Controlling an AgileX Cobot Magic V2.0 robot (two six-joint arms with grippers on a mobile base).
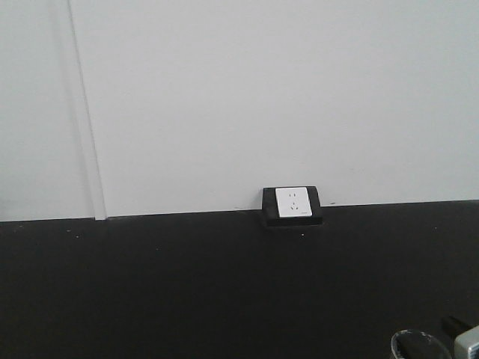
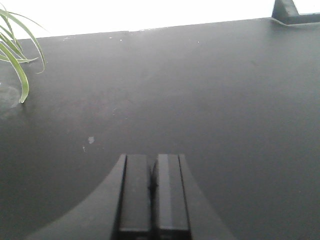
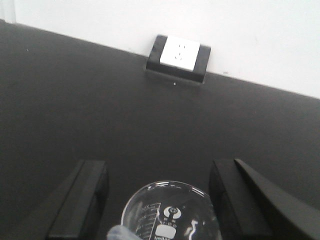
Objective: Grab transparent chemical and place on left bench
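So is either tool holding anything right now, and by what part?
Nothing is held. The right tool stands open around the glass beaker, with a gap at one finger; the left tool is shut and empty.

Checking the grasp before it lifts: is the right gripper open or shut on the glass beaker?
Open. The right gripper has its fingers spread wider than the beaker between them, with worktop visible beside the glass.

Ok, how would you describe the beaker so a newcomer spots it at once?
Find the white wall socket at the back of the black worktop. To the right of it, nearer the camera, the clear beaker is between the spread jaws of the right gripper. It is the only glassware, with white printed markings.
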